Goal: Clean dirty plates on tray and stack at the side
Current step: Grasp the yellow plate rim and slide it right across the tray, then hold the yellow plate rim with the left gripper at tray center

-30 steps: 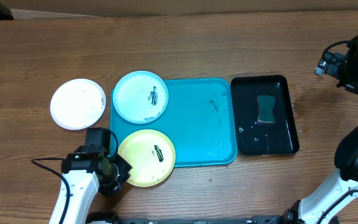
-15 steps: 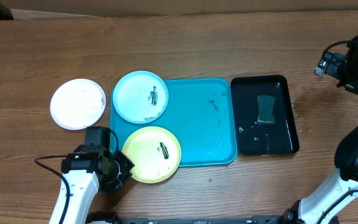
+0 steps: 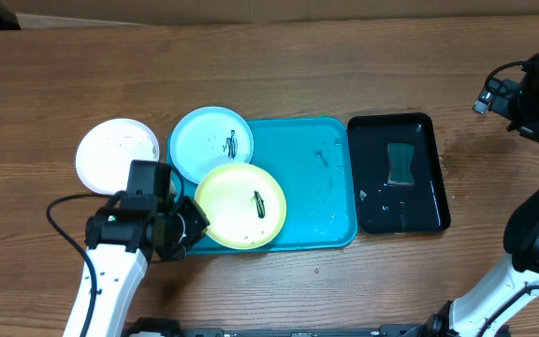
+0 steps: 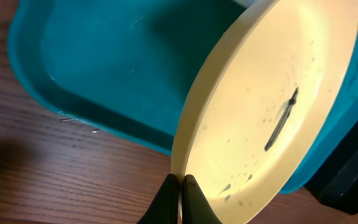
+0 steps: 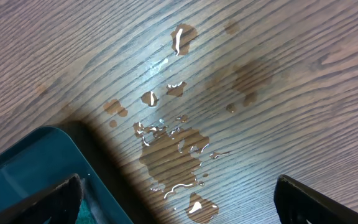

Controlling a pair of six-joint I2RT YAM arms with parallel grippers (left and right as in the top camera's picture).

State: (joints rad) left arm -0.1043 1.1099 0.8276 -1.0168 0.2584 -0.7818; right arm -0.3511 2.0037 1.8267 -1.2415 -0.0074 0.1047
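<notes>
My left gripper [image 3: 193, 225] [image 4: 180, 188] is shut on the near-left rim of the yellow-green plate [image 3: 241, 206] [image 4: 272, 106]. The plate is lifted and tilted above the front left of the turquoise tray [image 3: 312, 178] [image 4: 104, 62] and bears a dark smear. The light blue plate [image 3: 210, 140], also smeared, lies on the tray's back left corner, partly under the yellow-green one. The white plate [image 3: 112, 150] rests on the table left of the tray. My right gripper [image 5: 179, 205] is open over wet wood, holding nothing.
A black tray [image 3: 429, 201] [image 5: 23, 168] with water and a green sponge [image 3: 400, 164] stands right of the turquoise tray. A puddle [image 5: 173, 149] lies on the wood beside it. The right arm [image 3: 531, 98] hangs at the far right edge.
The left gripper has closed fully on the yellow-green plate and carried it up and to the right, from the tray's front left edge to over the tray. The right arm has stayed still.
</notes>
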